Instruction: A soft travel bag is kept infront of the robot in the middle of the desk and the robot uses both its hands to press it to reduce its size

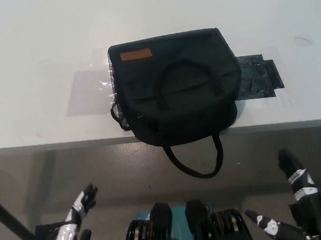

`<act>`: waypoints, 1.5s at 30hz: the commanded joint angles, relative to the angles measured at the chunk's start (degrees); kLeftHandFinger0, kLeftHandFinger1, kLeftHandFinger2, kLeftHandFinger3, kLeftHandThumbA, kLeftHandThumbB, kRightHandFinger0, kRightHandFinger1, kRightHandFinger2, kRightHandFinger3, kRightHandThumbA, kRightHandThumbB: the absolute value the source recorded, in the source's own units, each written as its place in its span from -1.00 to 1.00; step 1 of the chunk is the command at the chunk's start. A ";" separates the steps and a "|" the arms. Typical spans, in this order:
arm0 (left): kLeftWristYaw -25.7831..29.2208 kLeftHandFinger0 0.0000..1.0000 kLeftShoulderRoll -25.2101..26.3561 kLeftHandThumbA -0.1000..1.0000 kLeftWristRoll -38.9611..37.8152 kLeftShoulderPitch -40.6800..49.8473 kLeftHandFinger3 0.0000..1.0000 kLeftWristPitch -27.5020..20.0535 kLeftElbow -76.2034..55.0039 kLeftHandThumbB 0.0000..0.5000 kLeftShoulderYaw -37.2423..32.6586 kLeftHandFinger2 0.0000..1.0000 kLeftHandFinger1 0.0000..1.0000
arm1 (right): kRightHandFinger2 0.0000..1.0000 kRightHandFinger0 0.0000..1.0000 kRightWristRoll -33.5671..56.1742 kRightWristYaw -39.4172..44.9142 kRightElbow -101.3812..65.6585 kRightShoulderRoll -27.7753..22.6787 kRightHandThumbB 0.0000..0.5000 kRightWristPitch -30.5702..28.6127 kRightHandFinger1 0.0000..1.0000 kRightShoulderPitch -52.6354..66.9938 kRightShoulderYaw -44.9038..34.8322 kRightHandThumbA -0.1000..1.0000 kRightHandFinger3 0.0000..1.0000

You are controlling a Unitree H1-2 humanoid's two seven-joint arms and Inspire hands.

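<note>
1. I see the left robot hand (79, 215) low, fingers spread, holding nothing.
2. The right robot hand (294, 195) is likewise open and empty.
3. The travel bag (174, 85) sits on the bench (33, 63), ahead of and between both hands, untouched.

We saw the left hand (81, 212) at the near left of the head view: its fingers were black with white segments, and its own casing was glossy white. At the near right, the right hand (292, 198) was black throughout, its fingers broken by white and grey bands. Its wrist and arm were matt black. Beside each hand ran a thin dark bar, though we could not tell whether it belonged to the robot.
</note>
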 commanded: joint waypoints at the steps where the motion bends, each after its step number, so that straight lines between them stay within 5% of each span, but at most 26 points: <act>1: 6.07 1.00 0.11 1.00 14.62 -2.32 1.00 -4.58 -10.19 -0.18 3.01 1.00 1.00 | 1.00 1.00 -3.97 -1.13 -9.15 -1.49 -0.46 -3.17 1.00 -1.64 -3.09 1.00 1.00; 2: 5.49 1.00 -0.37 1.00 16.60 -2.71 1.00 -4.58 -11.55 -0.17 4.08 1.00 1.00 | 1.00 1.00 -6.81 -1.71 -9.22 -2.12 -0.53 -4.56 1.00 -2.39 -3.86 1.00 1.00; 5: 4.54 1.00 -1.40 1.00 23.70 -7.68 1.00 -2.36 -17.05 -0.12 7.64 1.00 1.00 | 1.00 1.00 -14.80 0.92 -15.60 -4.18 -0.24 2.47 1.00 -4.67 -5.77 1.00 1.00; 8: 4.31 1.00 -0.83 1.00 27.44 -11.78 1.00 -2.04 -18.04 -0.04 9.04 1.00 1.00 | 1.00 1.00 -20.24 0.57 -17.33 -4.44 -0.21 2.35 1.00 -7.09 -7.24 1.00 1.00; 13: 2.30 1.00 0.86 1.00 33.91 -21.08 1.00 0.18 -17.19 0.02 9.39 1.00 1.00 | 1.00 1.00 -20.87 2.78 -18.67 -6.31 -0.19 7.48 1.00 -14.15 -7.19 1.00 1.00; 19: -7.45 1.00 2.84 1.00 34.19 -32.57 1.00 7.52 -16.34 0.13 6.12 1.00 1.00 | 1.00 1.00 -19.31 7.82 -17.15 -8.17 -0.13 19.71 1.00 -25.60 -5.18 1.00 1.00; 28: -14.15 1.00 5.07 1.00 37.57 -49.45 1.00 13.97 -4.77 0.11 1.14 1.00 1.00 | 1.00 1.00 -20.83 9.25 -5.20 -8.68 -0.22 27.31 1.00 -40.51 -2.40 1.00 1.00; 45: -8.89 1.00 5.79 1.00 40.96 -62.60 1.00 18.49 18.17 0.23 -5.43 1.00 1.00 | 1.00 1.00 -19.77 5.04 17.75 -5.39 -0.21 29.84 1.00 -52.79 -0.29 1.00 1.00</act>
